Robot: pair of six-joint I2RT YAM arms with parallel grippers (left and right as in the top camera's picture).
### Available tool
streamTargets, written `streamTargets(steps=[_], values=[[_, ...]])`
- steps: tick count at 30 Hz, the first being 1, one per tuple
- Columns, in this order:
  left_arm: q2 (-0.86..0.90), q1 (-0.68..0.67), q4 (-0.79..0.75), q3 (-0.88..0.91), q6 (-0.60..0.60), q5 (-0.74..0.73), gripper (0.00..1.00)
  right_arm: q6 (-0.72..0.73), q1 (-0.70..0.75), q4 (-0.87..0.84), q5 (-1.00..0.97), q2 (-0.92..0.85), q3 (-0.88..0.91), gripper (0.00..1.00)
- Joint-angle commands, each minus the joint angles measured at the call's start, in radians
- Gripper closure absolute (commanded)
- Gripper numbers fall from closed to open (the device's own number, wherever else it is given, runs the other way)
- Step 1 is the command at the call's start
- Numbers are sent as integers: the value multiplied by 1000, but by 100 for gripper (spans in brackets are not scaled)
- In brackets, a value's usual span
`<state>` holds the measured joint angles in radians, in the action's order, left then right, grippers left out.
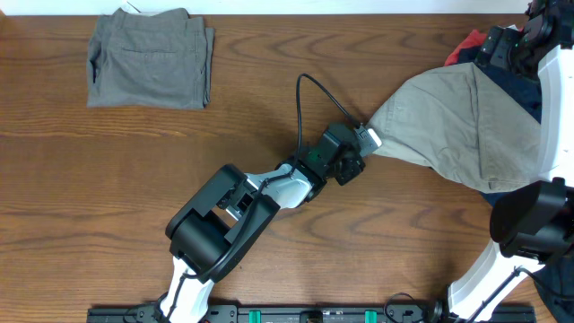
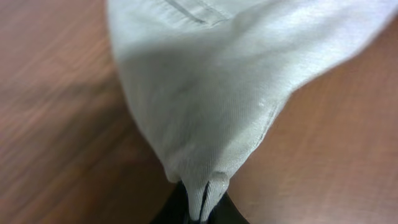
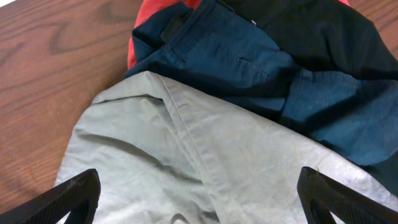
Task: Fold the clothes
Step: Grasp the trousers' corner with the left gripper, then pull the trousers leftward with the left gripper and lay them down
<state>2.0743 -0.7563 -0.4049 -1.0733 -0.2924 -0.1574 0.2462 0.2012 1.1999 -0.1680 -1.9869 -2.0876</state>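
Observation:
The pale khaki trousers (image 1: 457, 126) lie spread at the right of the table, drawn out to a point toward the middle. My left gripper (image 1: 363, 142) is shut on that pointed corner. In the left wrist view the fabric (image 2: 211, 93) narrows into a pinched fold between the dark jaws of the left gripper (image 2: 202, 208). My right gripper (image 3: 199, 205) hangs open above the khaki cloth (image 3: 205, 162), its fingertips (image 3: 68, 202) wide apart with nothing between them. Beyond it lie a navy garment (image 3: 249, 62), a red one (image 3: 152, 15) and a black one (image 3: 311, 18).
Grey-olive trousers (image 1: 151, 58) lie folded at the table's far left corner. A black cable (image 1: 309, 94) loops over the table behind the left wrist. The right arm (image 1: 525, 224) stands at the right edge, beside the pile of garments (image 1: 525, 90).

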Motion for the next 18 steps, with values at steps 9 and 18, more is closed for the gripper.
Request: streamTargets(steps=[9, 18], values=[[-175, 129, 135, -10, -123, 443, 94, 16, 8, 1, 0, 21, -5, 1], [-465, 290, 428, -10, -125, 515, 94, 15, 8, 1, 0, 21, -5, 1]])
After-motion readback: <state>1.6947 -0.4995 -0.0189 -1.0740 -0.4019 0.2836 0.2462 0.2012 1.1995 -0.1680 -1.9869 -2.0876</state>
